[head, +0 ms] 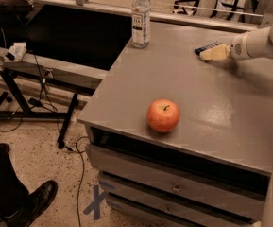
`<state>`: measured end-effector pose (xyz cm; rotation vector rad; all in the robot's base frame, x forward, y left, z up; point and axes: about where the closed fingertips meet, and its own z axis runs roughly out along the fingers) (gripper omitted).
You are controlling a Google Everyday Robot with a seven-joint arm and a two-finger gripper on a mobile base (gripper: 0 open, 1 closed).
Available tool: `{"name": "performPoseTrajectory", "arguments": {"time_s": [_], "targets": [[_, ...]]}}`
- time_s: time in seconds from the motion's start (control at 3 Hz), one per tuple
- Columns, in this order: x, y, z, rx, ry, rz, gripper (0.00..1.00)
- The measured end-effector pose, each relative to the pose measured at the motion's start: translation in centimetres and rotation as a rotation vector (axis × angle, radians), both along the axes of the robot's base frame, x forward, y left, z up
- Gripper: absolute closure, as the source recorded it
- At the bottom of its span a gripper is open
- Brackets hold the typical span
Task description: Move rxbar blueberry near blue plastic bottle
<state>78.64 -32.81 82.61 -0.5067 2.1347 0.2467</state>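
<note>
Nearest, speckled floor (41, 145), black leather shoe (32, 202) | grey drawer bench (211, 108) | round red apple (163, 116) near front edge | cream gripper (214, 53) by far right edge, at flat dark-blue rxbar blueberry (206, 47), grip cannot be told | clear blue plastic bottle (140, 18) upright, far left corner

the flat grey cabinet top (230, 122) carries a round red-orange apple (163, 116) near its front edge, a tall clear plastic bottle (140, 17) with a white cap at the back left, and a small dark blue bar wrapper (207, 47) further right, with the gripper (215, 53) just beside it.
</note>
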Motion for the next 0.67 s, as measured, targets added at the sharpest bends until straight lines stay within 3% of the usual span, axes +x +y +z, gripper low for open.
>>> {"name": "performPoseTrajectory", "arguments": {"time_s": [0.67], "targets": [[-0.13, 0.08, 0.5, 0.003, -0.005, 0.006, 0.88]]}}
